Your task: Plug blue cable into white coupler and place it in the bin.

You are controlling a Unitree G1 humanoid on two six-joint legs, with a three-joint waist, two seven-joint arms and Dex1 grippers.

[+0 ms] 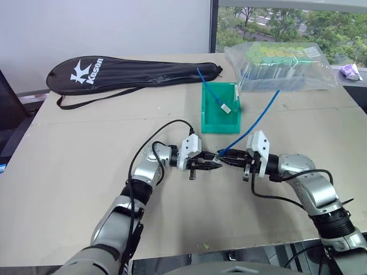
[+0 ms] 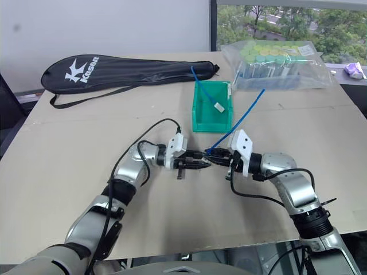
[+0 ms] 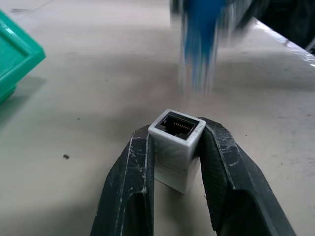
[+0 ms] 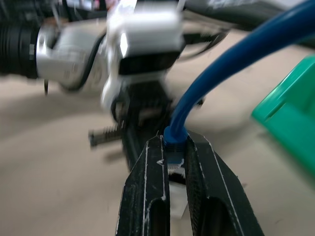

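Blue cable (image 3: 199, 44) plug blurred

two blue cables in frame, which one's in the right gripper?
The blue cable arcing up toward the bag of tubes: the right gripper pinches its plug end, facing the white coupler in the left gripper. The other cable lies in the bin.

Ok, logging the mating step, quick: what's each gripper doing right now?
Left gripper: closed on the white coupler.
Right gripper: closed on the blue cable at its plug end.
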